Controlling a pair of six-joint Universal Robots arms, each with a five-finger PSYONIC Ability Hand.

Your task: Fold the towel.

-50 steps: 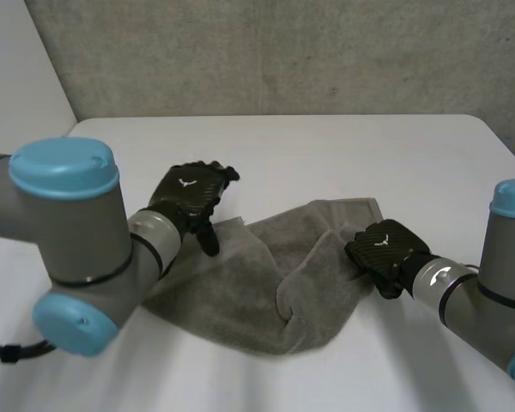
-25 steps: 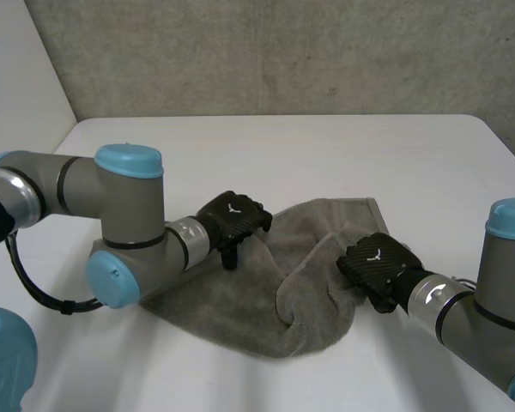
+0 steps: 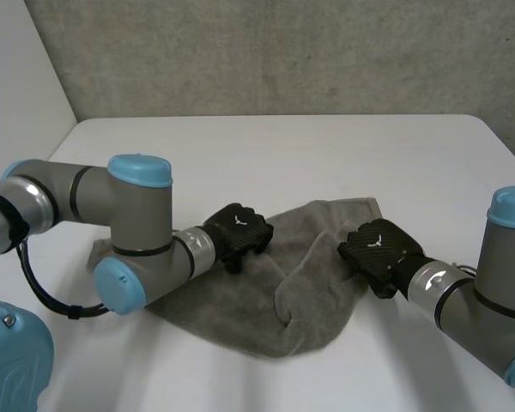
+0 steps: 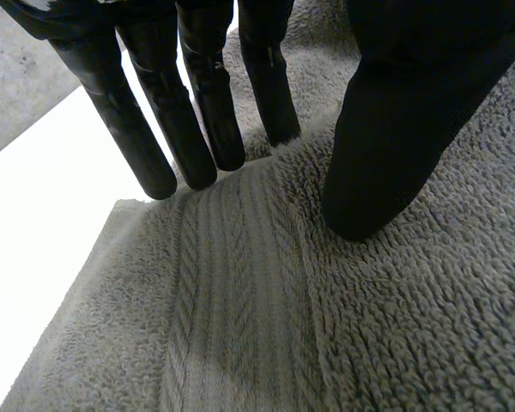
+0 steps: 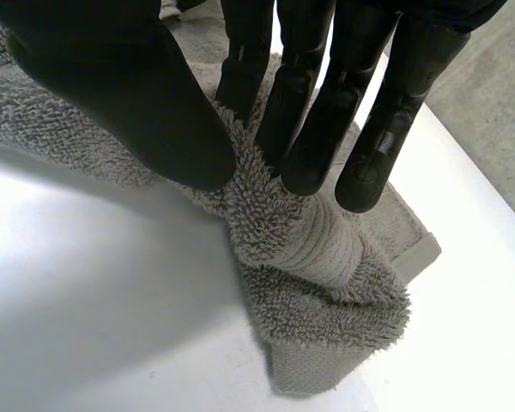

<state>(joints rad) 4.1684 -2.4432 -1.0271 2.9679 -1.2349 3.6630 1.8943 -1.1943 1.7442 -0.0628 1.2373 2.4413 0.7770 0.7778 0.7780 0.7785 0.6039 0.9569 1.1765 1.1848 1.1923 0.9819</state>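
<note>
A grey towel (image 3: 275, 296) lies crumpled in the middle of the white table (image 3: 326, 154). My left hand (image 3: 238, 233) is down on its far left edge. In the left wrist view the straight fingers (image 4: 197, 103) and the thumb (image 4: 386, 129) press their tips onto the towel (image 4: 240, 300) beside its woven band, with a gap between them. My right hand (image 3: 379, 251) is at the towel's right edge. There its thumb (image 5: 137, 94) and fingers (image 5: 318, 112) pinch a raised fold of the towel (image 5: 313, 249).
The table's left edge (image 3: 69, 137) and right edge (image 3: 506, 146) run near the arms. My left arm (image 3: 137, 232) lies low over the towel's left end. A grey wall (image 3: 266, 51) stands behind the table.
My left arm has dropped and carried its hand right and down onto the towel's far left edge, the fingers drawing in. My right hand has kept its pinch and hardly moved.
</note>
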